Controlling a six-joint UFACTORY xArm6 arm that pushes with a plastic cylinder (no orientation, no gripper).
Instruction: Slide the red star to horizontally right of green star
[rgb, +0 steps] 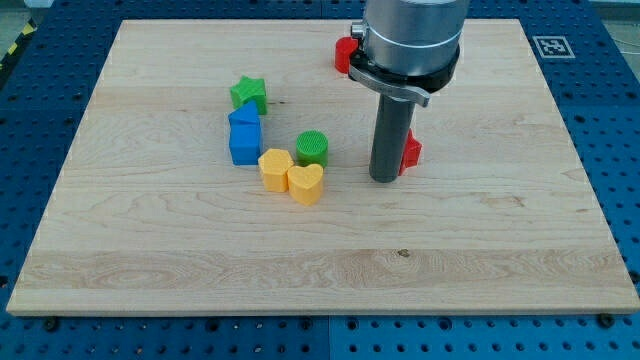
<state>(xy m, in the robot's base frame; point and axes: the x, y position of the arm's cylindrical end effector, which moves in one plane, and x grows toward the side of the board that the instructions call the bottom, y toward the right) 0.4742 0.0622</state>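
Observation:
The green star lies on the wooden board toward the view's upper left. A red block, most likely the red star, sits right of centre, mostly hidden behind my rod. My tip rests on the board just left of that red block, touching or nearly touching it. A second red block shows at the view's top, partly hidden by the arm's body; its shape cannot be made out.
Two blue blocks stand just below the green star. A green cylinder, a yellow hexagon-like block and a yellow heart cluster left of my tip. The wooden board's edge borders a blue perforated table.

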